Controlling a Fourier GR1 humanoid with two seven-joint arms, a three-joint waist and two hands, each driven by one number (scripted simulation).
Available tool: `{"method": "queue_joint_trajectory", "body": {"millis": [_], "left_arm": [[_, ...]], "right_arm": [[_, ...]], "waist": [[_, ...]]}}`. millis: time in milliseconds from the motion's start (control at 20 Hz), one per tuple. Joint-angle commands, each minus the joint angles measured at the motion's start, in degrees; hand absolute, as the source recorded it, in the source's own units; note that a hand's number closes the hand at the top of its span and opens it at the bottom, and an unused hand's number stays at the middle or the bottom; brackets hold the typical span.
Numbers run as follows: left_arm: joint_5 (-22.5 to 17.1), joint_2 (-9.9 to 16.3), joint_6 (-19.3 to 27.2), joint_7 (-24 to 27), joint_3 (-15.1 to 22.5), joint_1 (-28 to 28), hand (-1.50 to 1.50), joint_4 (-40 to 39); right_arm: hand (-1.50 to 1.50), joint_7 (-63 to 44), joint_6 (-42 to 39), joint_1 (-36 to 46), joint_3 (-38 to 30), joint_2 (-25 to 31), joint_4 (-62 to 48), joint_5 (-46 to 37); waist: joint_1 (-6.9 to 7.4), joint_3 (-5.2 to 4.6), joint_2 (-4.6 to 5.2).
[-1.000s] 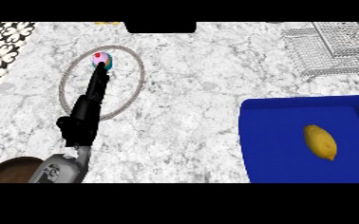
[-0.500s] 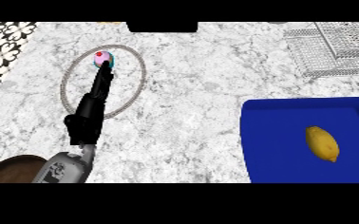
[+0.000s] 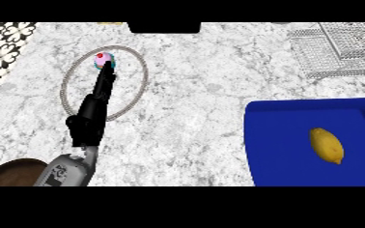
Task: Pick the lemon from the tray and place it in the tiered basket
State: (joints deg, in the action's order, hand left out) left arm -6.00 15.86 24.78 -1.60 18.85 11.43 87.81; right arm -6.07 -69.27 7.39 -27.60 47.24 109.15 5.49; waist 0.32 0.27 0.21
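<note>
A: Eyes on the lemon (image 3: 326, 145), operator. It lies on its side in the blue tray (image 3: 285, 145), lower right, long axis running roughly up and down the view, with nothing touching it.

B: And your hands? I only see the left hand (image 3: 94, 107), over at the left, nowhere near the fruit.

A: Correct. It stretches up across a plate (image 3: 68, 79), fingers straight and released, tips at a small pink-iced cupcake (image 3: 104, 59). Whether they touch it, I cannot tell. It grasps nothing. Your right hand is out of view.

B: So the pick has not begun.

A: That is my reading. The basket (image 3: 331, 48) sits at the upper right, wire mesh, well apart from the tray, beyond its far edge.

B: How will the lemon handle?

A: I judge it light and fairly stiff, so squeezing should not hurt it. The trouble is the shape: rounded and tapering, with a smooth skin, so it may roll or slip out toward a pointed end.

B: Where do you take it?

A: Across the fat middle, fingers one side, thumb the other. Avoid the tips. The right hand is the nearer choice, I would say.
</note>
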Motion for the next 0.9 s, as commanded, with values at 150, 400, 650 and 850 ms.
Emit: {"method": "queue_joint_trajectory", "body": {"millis": [150, 400, 650, 850], "left_arm": [[0.2, -1.0, -0.8, 1.8, 0.1, -1.7, 0.0, 0.2], [2.3, -1.4, 0.3, -2.0, 0.9, -0.5, 0.0, 1.9], [1.8, -1.7, -0.5, -0.8, 0.4, -2.0, 0.0, 1.5], [2.1, -2.3, -0.7, 1.2, -1.0, -0.2, 0.0, -1.9]], "right_arm": [[-1.5, 13.7, -6.5, -2.0, 1.1, 2.7, -0.3, -11.6], [-1.5, 19.6, 2.4, -3.8, 7.5, 4.3, 1.4, -21.5], [-1.5, 30.4, 10.1, -9.0, 10.3, 9.0, -0.3, -27.8], [-1.5, 38.9, 19.0, -10.4, 13.4, 12.1, -1.0, -31.6]], "waist": [[0.27, 0.09, 0.02], [0.52, 0.01, -0.02], [0.04, 0.04, -0.09], [-0.57, 0.01, 0.01]]}}
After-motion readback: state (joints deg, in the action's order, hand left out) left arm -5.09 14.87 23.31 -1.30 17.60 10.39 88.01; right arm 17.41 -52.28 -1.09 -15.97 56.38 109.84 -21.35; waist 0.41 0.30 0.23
